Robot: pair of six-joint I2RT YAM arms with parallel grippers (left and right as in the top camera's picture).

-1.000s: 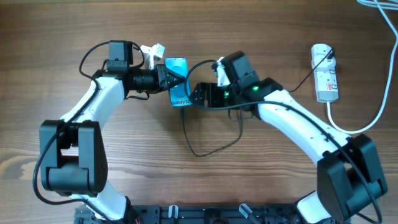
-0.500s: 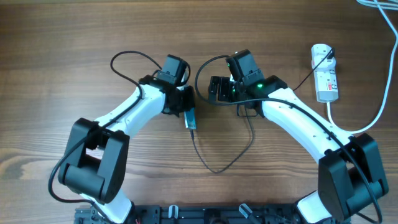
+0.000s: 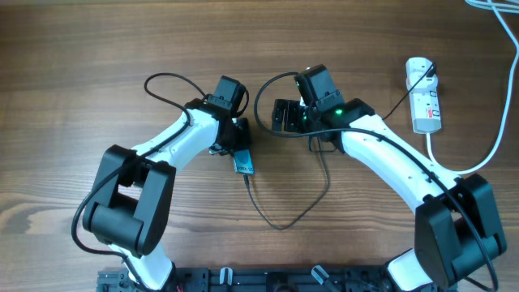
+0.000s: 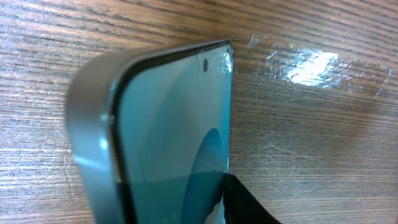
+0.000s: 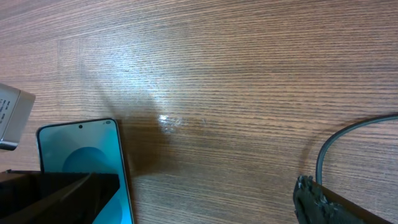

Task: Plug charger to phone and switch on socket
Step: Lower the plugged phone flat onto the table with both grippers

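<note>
Phone (image 3: 244, 165) mid-table, being let go by our left gripper (image 3: 238, 151) | right gripper (image 3: 280, 119) just right of it, jaws spread wide | we count one phone, one charger (image 3: 280, 223), one socket (image 3: 425, 101) far right

1. The left arm (image 3: 174, 142) has smooth white shells on its long links. The joints between them are black blocks with rounded corners.
2. The right arm (image 3: 389, 158) is built the same way, with white links and black joints. It has a large black housing (image 3: 450, 223) at its lower end.
3. A small green light (image 3: 333, 112) glows on the black wrist part of the right arm.
4. A thin black cable (image 3: 172, 74) makes a loop at the left wrist. A similar black loop (image 3: 259, 96) is at the right wrist.
5. The left gripper (image 3: 237, 148) is black, and its finger (image 4: 245, 202) looks matt and dark.
6. The right gripper (image 3: 284, 118) is also black, and one of its fingers (image 5: 339, 205) has a rough, uneven edge.
</note>
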